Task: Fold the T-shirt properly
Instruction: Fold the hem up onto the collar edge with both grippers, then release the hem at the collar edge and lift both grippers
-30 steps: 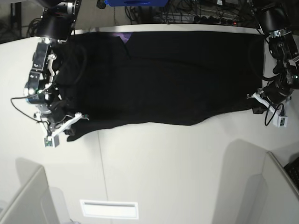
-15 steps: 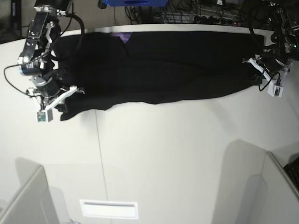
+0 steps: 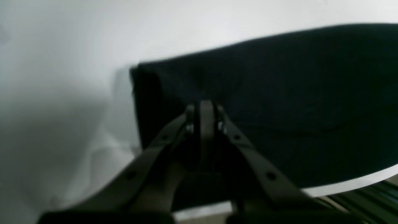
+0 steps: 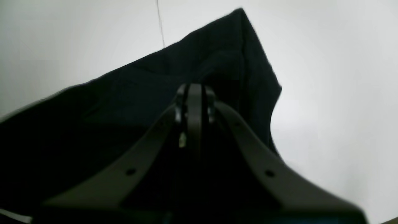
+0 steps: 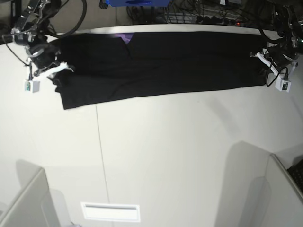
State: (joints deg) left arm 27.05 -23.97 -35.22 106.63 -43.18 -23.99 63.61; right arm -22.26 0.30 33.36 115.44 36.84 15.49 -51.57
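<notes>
The black T-shirt [image 5: 161,66] lies as a long flat band along the far edge of the white table [image 5: 165,156]. A small purple patch [image 5: 124,37] shows near its far edge. My left gripper [image 5: 263,60] is at the band's right end, shut on the cloth; in the left wrist view its tips [image 3: 205,113] pinch a corner of the T-shirt [image 3: 295,93]. My right gripper [image 5: 60,72] is at the band's left end, shut on the cloth; in the right wrist view its tips [image 4: 192,99] pinch the T-shirt [image 4: 124,99] near a folded corner.
Cables and a blue object [image 5: 137,2] lie behind the table's far edge. A thin seam [image 5: 100,156] runs across the tabletop. A white slot [image 5: 110,212] sits near the front edge. Grey partitions stand at the front left [image 5: 23,203] and front right [image 5: 279,189].
Both grippers moved toward the far edge, carrying the shirt's near edge with them. The black band became narrower and its front edge straighter.
</notes>
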